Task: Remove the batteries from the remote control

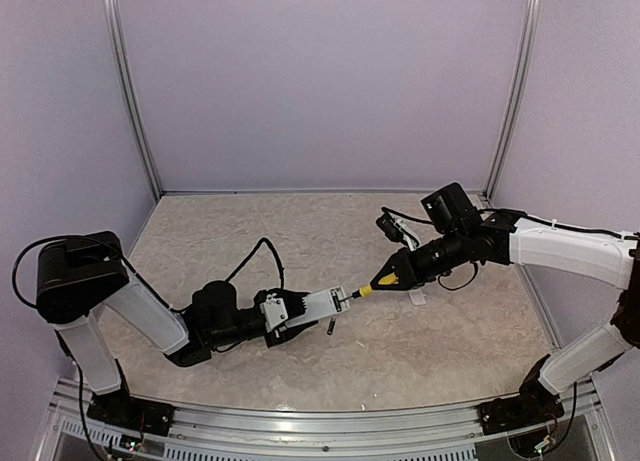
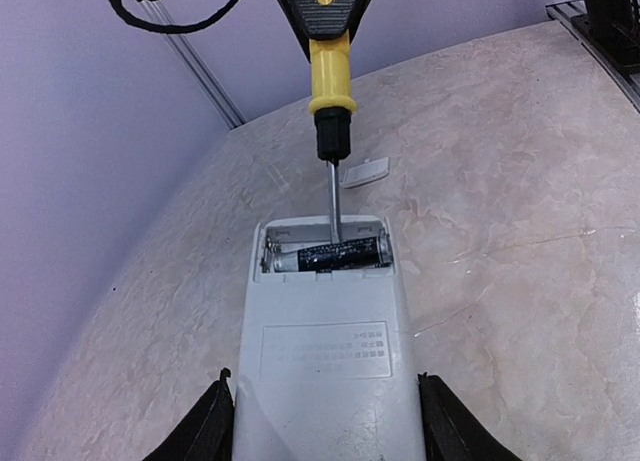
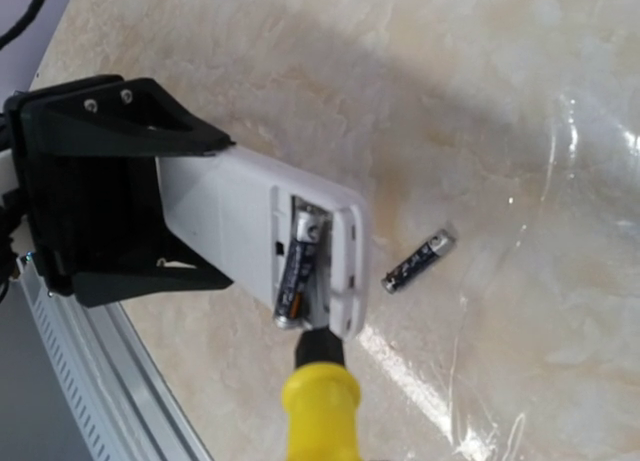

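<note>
In the top view the left arm [image 1: 150, 321] lay low, its forearm reaching toward 3 o'clock. The left gripper [image 1: 290, 316] was clamped on the remote [image 1: 322, 304]. The right arm [image 1: 560, 249] was raised and bent, its forearm reaching toward 9 o'clock. The right gripper [image 1: 397, 275] was closed on the screwdriver [image 1: 366, 290].
</note>
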`<move>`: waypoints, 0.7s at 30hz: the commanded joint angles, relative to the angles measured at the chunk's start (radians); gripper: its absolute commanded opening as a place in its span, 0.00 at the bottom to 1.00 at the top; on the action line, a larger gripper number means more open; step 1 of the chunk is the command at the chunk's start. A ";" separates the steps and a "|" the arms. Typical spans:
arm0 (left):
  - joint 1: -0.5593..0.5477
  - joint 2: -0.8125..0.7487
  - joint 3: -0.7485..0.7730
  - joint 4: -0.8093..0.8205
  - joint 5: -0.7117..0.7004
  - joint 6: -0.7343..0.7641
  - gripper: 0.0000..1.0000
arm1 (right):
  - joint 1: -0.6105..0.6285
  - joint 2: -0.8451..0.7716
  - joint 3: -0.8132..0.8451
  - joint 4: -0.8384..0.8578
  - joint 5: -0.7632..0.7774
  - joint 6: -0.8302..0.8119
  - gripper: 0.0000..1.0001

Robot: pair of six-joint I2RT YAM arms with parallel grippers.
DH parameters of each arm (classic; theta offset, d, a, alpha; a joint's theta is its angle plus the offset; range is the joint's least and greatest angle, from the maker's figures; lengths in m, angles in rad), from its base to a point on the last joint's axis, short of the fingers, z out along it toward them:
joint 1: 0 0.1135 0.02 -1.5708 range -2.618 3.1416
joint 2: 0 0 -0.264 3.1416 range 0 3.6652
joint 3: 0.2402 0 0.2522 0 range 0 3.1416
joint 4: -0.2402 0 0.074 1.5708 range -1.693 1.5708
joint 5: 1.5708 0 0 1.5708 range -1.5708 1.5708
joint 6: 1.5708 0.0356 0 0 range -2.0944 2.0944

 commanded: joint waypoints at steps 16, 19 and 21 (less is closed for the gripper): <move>-0.053 0.009 0.064 -0.028 -0.249 0.188 0.00 | 0.016 0.101 0.020 0.070 0.003 -0.022 0.00; -0.060 0.028 0.065 -0.023 -0.290 0.204 0.00 | 0.016 0.114 0.032 0.067 -0.001 -0.025 0.00; -0.061 0.035 0.064 -0.027 -0.307 0.213 0.00 | 0.016 0.120 0.040 0.058 -0.005 -0.027 0.00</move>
